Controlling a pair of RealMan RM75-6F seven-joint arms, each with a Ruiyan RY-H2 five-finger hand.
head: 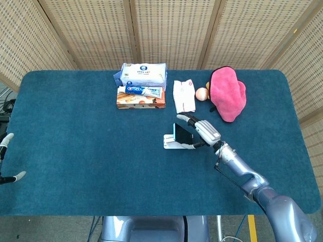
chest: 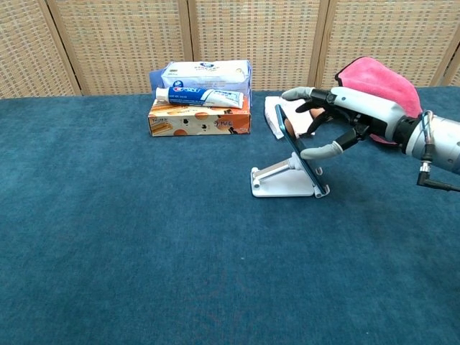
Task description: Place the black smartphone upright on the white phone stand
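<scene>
The black smartphone (chest: 295,144) leans upright on the white phone stand (chest: 279,190) in the middle of the table; it also shows in the head view as the smartphone (head: 181,134) on the stand (head: 170,144). My right hand (chest: 336,119) hovers just behind it to the right with its fingers spread. One fingertip is above the phone's top edge and the thumb lies close to its side edge; I cannot tell if the thumb touches. The same right hand (head: 205,130) appears in the head view. Only the fingertips of my left hand (head: 7,156) show, apart and holding nothing, at the table's far left edge.
At the back stand a tissue pack (head: 144,74) and a toothpaste tube (head: 141,91) lying on an orange carton (head: 141,103). A folded white cloth (head: 183,96), a small peach ball (head: 201,93) and a pink towel (head: 227,93) lie behind the stand.
</scene>
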